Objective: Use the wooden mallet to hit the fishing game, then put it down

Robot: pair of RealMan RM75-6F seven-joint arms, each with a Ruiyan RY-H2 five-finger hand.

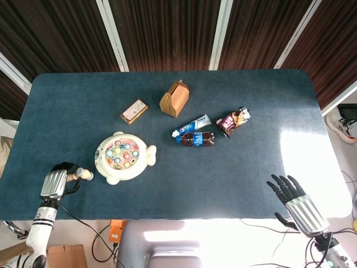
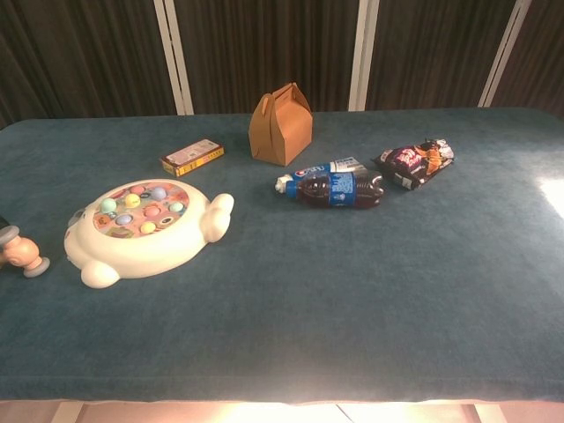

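My left hand (image 1: 56, 181) sits at the table's near left edge, its silver ribbed back up and dark fingers curled over the handle of the wooden mallet (image 1: 83, 173); whether they truly clamp it I cannot tell from above. The mallet lies on the felt-like blue table (image 1: 240, 173), its pale round head toward three o'clock, just beside the fishing game (image 1: 121, 157), a glossy cream, fish-shaped plastic toy with a round face of pastel discs. At about one o'clock from the game lies a small flat printed box (image 1: 134, 111), then a tan cardboard gable box (image 1: 174, 98) with a folded handle top. Further right, a toothpaste tube (image 1: 194, 124) lies touching a dark cola bottle (image 1: 196, 138) on its side, and a crinkled purple snack bag (image 1: 234, 120) rests near them at two o'clock. My right hand (image 1: 295, 204) hovers at the near right edge, black fingers spread apart, holding nothing.
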